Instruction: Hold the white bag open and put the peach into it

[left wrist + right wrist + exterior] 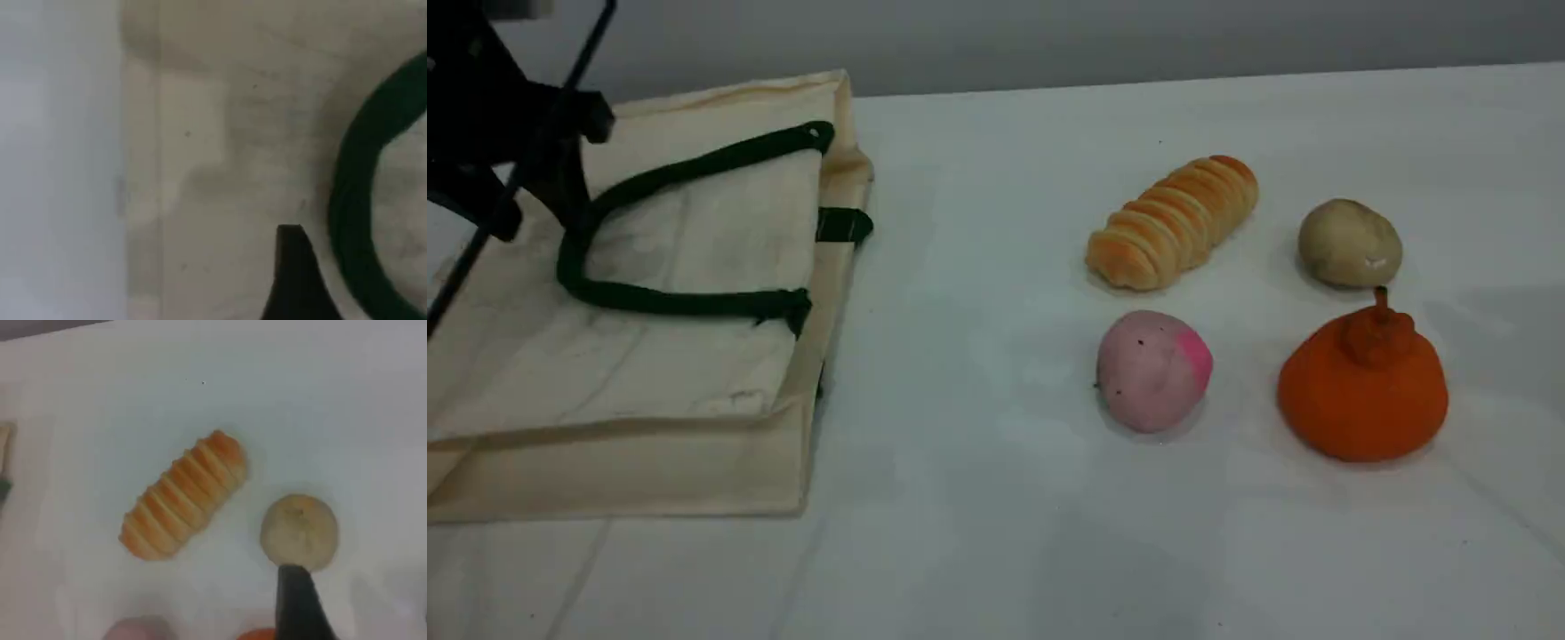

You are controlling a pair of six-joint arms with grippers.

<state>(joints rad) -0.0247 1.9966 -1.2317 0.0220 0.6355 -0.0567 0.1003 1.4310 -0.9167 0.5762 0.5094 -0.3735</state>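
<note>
Surface: a white tabletop (996,533) with a plain grey wall (1103,36) behind its far edge.
Count: one white bag (649,391) with one green handle loop (676,302) showing; four foods, namely one peach (1152,372), one bread roll (1174,222), one potato (1349,243) and one orange stemmed fruit (1360,400).
Peach: on the tabletop, well apart from the flat-lying bag, beside the orange fruit.
Left tool (538,209): above the bag by the handle; I cannot tell how far open it is or whether it holds anything.
Right tool (299,607): seen only in its wrist view, one fingertip near the potato; its opening cannot be told.
Left wrist view: only canvas, handle, tabletop and one fingertip.
</note>
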